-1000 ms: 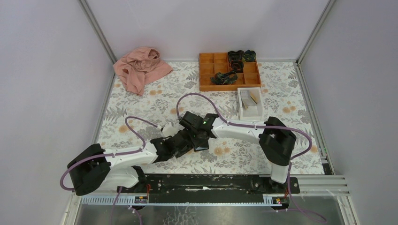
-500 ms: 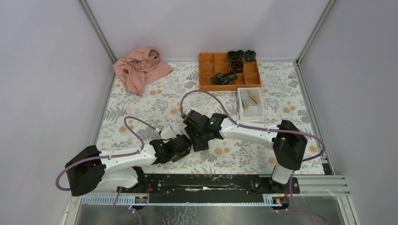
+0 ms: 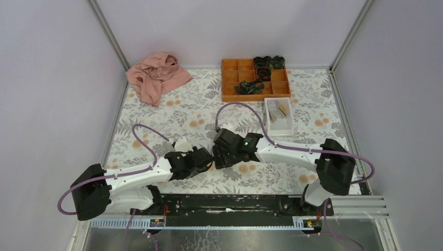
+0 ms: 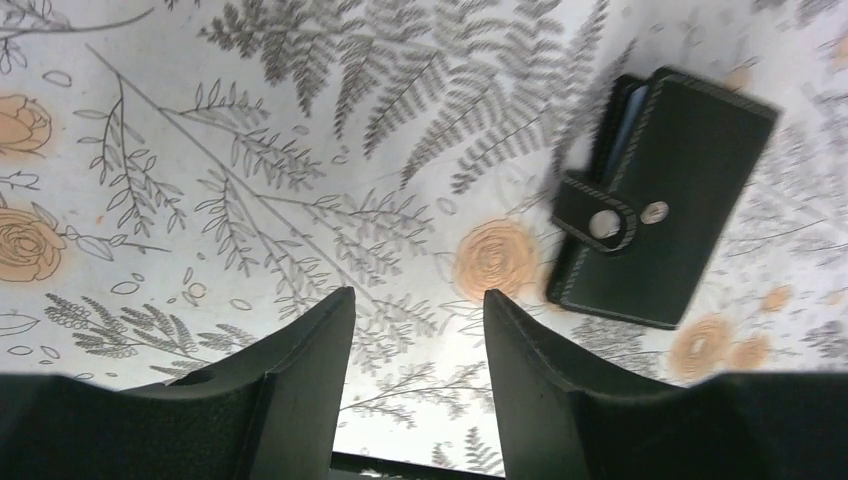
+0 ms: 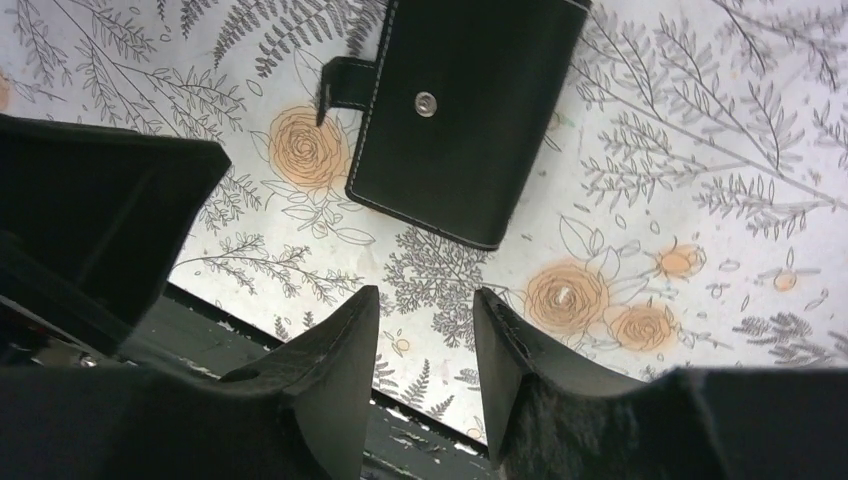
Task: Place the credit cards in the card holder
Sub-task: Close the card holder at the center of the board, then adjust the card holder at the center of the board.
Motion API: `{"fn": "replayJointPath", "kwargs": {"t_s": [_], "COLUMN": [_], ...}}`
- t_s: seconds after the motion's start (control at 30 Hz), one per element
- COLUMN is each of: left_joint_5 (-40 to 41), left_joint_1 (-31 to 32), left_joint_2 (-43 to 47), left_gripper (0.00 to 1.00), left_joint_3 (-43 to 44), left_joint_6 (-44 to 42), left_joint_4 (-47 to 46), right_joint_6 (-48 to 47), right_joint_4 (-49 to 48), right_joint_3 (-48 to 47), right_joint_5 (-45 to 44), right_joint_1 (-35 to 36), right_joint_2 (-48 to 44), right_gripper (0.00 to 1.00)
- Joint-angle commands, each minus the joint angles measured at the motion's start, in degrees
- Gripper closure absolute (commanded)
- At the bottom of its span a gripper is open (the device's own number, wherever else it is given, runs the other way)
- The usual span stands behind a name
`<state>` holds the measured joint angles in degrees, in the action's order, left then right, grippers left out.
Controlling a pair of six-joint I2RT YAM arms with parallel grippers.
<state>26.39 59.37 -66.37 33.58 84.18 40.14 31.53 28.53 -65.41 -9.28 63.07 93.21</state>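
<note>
Holder: flat black wallet, pale stitching along the edges, lying on the floral worktop near its front edge, between the two hands. It is folded over. The strap sticks out past one long side with its snap facing up, not pressed onto the stud on the cover. In the left wrist view a sliver of light blue shows at the open edge; no card is visible in it.

Left hand: fingers spread, nothing between them, only worktop. Holder lies ahead and to one side, apart from the fingertips.

Right hand: fingers spread, nothing between them. Holder lies just ahead of the tips, not touched.

In the top view the two hands face each other, nearly meeting, and the holder is mostly hidden under them.

Cards: tan, thin, lying in the white tray, well apart from the holder. Count not readable.

Also present: orange tray at the rear, pink cloth in the rear left corner.
</note>
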Motion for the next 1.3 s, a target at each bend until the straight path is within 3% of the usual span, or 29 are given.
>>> {"fn": "replayJointPath", "kwargs": {"t_s": [0.0,0.23,0.53,0.9,1.27], "left_joint_5": [4.98,2.64,-4.65,-12.89,-18.98], "left_joint_1": [-2.96,-13.59,-22.43,-25.96,-26.06], "left_joint_2": [0.54,-3.17,-13.70,-25.65,-27.73], "left_gripper": [0.41,0.40,0.41,0.41,0.45], "left_joint_3": [4.19,7.85,11.35,17.54,15.43], "left_joint_6": [-3.26,-13.47,-22.78,-27.72,-29.17], "left_joint_4": [2.11,-5.29,-22.03,-30.43,-35.18], "right_joint_6": [8.47,11.63,13.97,14.08,15.22], "right_joint_4": [-5.28,-9.02,-13.39,-16.09,-17.03], "right_joint_3": [3.85,8.18,14.15,15.05,16.99], "right_joint_5": [-3.64,-0.36,-0.12,0.40,1.23], "right_joint_1": [0.45,0.55,0.56,0.27,-0.02], "right_joint_2": [-6.05,-6.21,-7.42,-3.51,-3.01], "right_gripper": [0.54,0.61,0.82,0.89,0.90]}}
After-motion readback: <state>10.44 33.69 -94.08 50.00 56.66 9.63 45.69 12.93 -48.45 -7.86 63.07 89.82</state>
